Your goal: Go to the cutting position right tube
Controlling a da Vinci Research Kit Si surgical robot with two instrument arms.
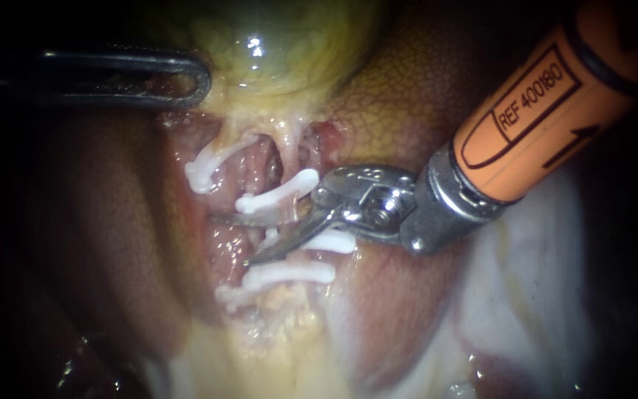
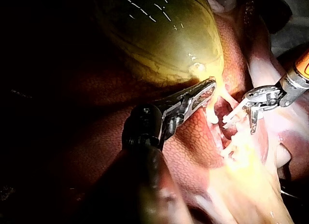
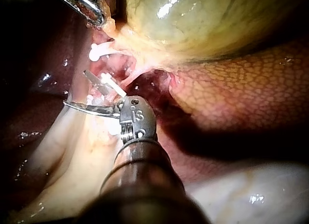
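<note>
Right tube (image 1: 290,151), pale, upright, w/ white clips (image 1: 275,192)

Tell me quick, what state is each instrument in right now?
Left instrument: jaws shut on the gallbladder.
Right instrument: blades open, holding nothing.

- left instrument (image 1: 202,77): shaft lost in the dark toward the endoscope view's left edge.
- right instrument (image 1: 232,239): orange shaft cut off at the upper right edge.
- right tube (image 1: 292,148): the stretch between the parted blades sits behind clips (image 1: 275,193); contact with the blades cannot be told.
- liver (image 2: 193,151): fades to black beside the left instrument in its wrist view.
</note>
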